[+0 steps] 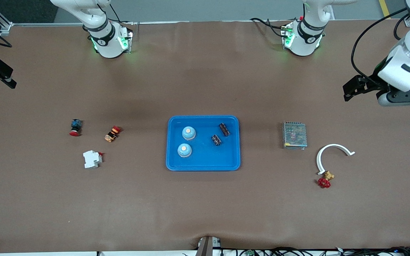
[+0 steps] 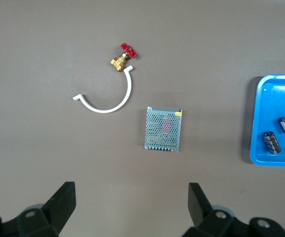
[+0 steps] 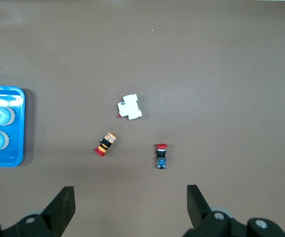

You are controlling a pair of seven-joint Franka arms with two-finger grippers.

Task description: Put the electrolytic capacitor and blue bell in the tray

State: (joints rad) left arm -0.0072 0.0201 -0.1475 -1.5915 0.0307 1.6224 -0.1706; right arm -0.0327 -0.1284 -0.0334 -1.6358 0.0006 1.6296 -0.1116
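The tray point(image 1: 203, 164) sits mid-table and holds 2 blue bells point(image 1: 188, 133) and 2 electrolytic capacitors point(image 1: 216, 139), so the task looks done. The left gripper point(image 2: 130, 197) hangs wide and empty over the table's left-arm end. The right gripper point(image 3: 130, 197) does likewise at its end, largely cropped in the front view.

Front camera looks down high across the table — both wrist cameras look straight down, sharing the tray point(image 1: 203, 167) edges.
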